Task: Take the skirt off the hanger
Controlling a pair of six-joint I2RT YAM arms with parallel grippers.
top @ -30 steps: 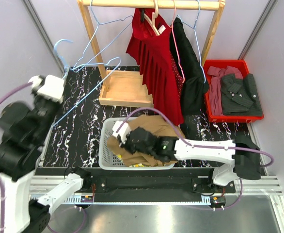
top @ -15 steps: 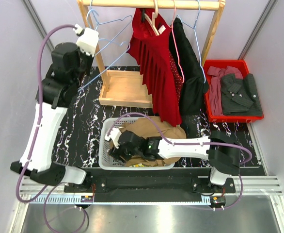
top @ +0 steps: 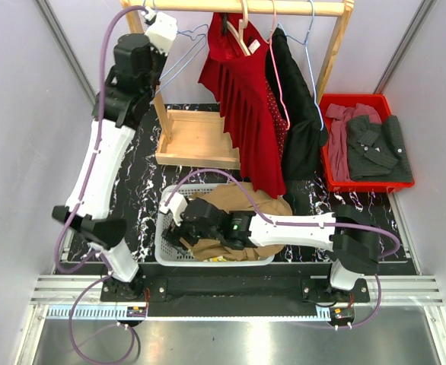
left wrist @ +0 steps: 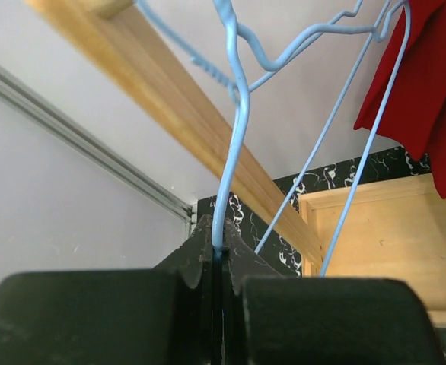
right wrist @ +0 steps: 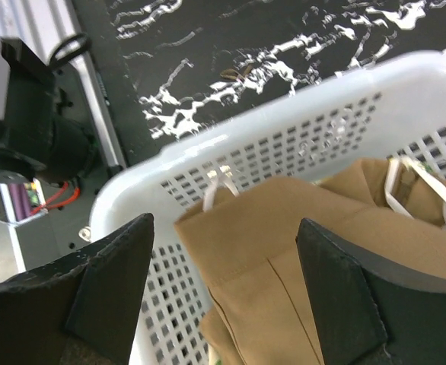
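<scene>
The tan skirt (top: 242, 199) lies in the white basket (top: 162, 239) at the surface's near edge, right jaws apart just above it, while the left jaws clamp a blue hanger (left wrist: 234, 137) beside the wooden rack (left wrist: 170, 114).

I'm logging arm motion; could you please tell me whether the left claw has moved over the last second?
Yes. The left claw, shut on the blue hanger, has moved across from left of the rack to the wooden rail, near its left end.
</scene>
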